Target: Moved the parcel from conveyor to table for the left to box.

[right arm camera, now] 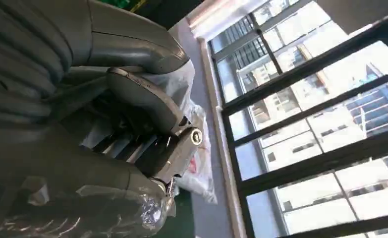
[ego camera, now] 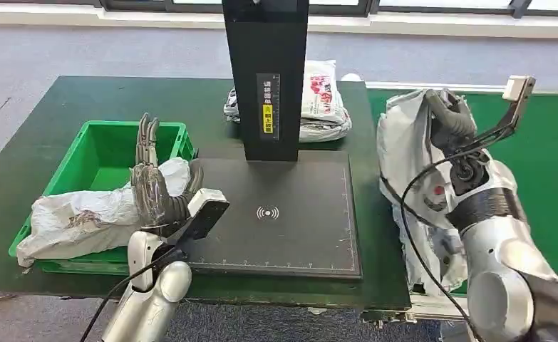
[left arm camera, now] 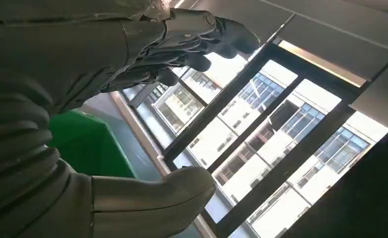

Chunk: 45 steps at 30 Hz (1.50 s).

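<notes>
Right hand (ego camera: 452, 122) grips the limp parcel (ego camera: 406, 153) over the conveyor (ego camera: 554, 149) – it could slip; left hand (ego camera: 155, 187) spread

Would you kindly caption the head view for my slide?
Right hand grips a white parcel above the conveyor; left hand open over the green bin.

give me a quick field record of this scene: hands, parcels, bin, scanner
right hand: grips a white crinkled plastic parcel, lifted at the green conveyor
left hand: fingers apart, upright at the green plastic bin
bin contents: white plastic bag
scanner: black flat pad with black upright post
behind post: white printed parcel
</notes>
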Available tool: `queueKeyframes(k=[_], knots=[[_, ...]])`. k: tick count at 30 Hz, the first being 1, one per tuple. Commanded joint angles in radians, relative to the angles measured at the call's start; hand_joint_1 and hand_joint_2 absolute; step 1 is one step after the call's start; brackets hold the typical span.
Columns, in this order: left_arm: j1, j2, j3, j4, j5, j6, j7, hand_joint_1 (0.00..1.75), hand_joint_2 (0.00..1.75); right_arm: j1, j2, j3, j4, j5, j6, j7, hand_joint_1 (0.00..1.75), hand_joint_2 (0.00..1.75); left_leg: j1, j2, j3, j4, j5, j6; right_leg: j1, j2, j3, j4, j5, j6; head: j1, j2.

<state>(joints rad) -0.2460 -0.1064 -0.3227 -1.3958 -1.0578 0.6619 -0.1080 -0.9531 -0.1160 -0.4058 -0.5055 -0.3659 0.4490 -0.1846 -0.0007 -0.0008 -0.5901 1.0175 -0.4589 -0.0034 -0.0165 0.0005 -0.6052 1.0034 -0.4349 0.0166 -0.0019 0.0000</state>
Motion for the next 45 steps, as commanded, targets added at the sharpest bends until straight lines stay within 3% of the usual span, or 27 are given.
queueKeyframes(k=[1, 9, 16, 20, 26, 27, 30, 32, 40, 45], knots=[[-0.035, -0.001, 0.021, 0.062, 0.019, 0.013, -0.009, 0.00, 1.75, -0.153, 0.076, 0.251, -0.036, -0.025, -0.045, 0.043, 1.75, 1.75, -0.001, 0.009, 0.000, 0.000, -0.001, -0.001, -0.001, 0.009, -0.004, 0.003, 0.001, -0.002, 0.000, 0.000], [-0.034, -0.001, 0.001, 0.045, 0.028, 0.015, -0.010, 0.00, 1.75, -0.173, 0.179, 0.472, -0.121, -0.066, -0.102, 0.104, 1.75, 1.75, 0.000, 0.008, 0.001, 0.000, -0.001, -0.001, 0.000, 0.008, -0.002, 0.001, 0.001, -0.002, 0.000, 0.000], [-0.034, 0.001, 0.001, 0.045, 0.028, 0.014, -0.009, 0.00, 1.75, -0.163, 0.162, 0.498, -0.136, -0.099, -0.112, 0.106, 1.75, 1.75, 0.001, 0.001, 0.002, -0.001, 0.001, -0.002, 0.001, 0.001, 0.000, 0.000, 0.001, -0.002, 0.000, 0.000], [-0.045, -0.008, -0.005, 0.053, 0.029, 0.008, -0.009, 0.00, 1.75, -0.142, 0.174, 0.662, -0.165, -0.135, -0.125, 0.126, 1.75, 1.75, 0.000, 0.002, 0.002, -0.001, 0.001, -0.001, 0.000, 0.002, 0.001, -0.001, 0.001, -0.001, 0.000, 0.000], [-0.082, -0.017, -0.005, 0.098, 0.029, 0.011, -0.002, 0.00, 1.75, -0.163, 0.155, 0.807, -0.098, -0.120, -0.171, 0.092, 1.73, 1.75, 0.000, 0.000, 0.001, 0.000, 0.001, -0.001, 0.000, 0.000, 0.000, 0.000, 0.000, -0.002, 0.000, 0.000], [-0.084, -0.015, -0.003, 0.098, 0.029, 0.011, -0.001, 0.00, 1.75, -0.160, 0.142, 0.818, -0.076, -0.111, -0.183, 0.079, 0.05, 1.75, 0.001, 0.000, 0.003, -0.002, 0.002, -0.002, 0.001, 0.000, 0.002, -0.001, 0.001, -0.003, 0.000, 0.000], [-0.073, -0.011, 0.004, 0.087, 0.022, 0.016, 0.008, 0.00, 1.75, -0.146, 0.097, 0.846, 0.005, -0.059, -0.261, 0.008, 0.00, 1.75, 0.001, -0.002, 0.003, -0.001, 0.002, -0.002, 0.001, -0.002, 0.003, -0.002, 0.001, -0.002, 0.000, 0.000], [-0.063, -0.009, 0.005, 0.077, 0.021, 0.015, 0.011, 0.00, 1.75, -0.108, 0.064, 0.840, 0.041, -0.115, -0.275, -0.019, 0.00, 1.75, 0.001, -0.003, 0.004, -0.001, 0.002, -0.001, 0.001, -0.003, 0.004, -0.002, 0.000, -0.001, 0.000, 0.000], [-0.063, -0.010, 0.005, 0.076, 0.020, 0.014, 0.012, 0.00, 1.75, -0.110, 0.065, 0.838, 0.041, -0.113, -0.271, -0.028, 0.00, 1.75, 0.001, -0.003, 0.002, -0.001, 0.002, -0.001, 0.001, -0.003, 0.003, -0.002, 0.001, -0.002, 0.000, 0.000], [-0.063, -0.012, 0.006, 0.071, 0.017, 0.012, 0.016, 0.00, 1.75, -0.070, 0.016, 0.820, 0.072, -0.064, -0.388, -0.051, 0.00, 1.75, 0.001, -0.005, 0.002, -0.001, 0.002, -0.002, 0.001, -0.004, 0.002, -0.002, 0.000, -0.001, 0.000, 0.000]])
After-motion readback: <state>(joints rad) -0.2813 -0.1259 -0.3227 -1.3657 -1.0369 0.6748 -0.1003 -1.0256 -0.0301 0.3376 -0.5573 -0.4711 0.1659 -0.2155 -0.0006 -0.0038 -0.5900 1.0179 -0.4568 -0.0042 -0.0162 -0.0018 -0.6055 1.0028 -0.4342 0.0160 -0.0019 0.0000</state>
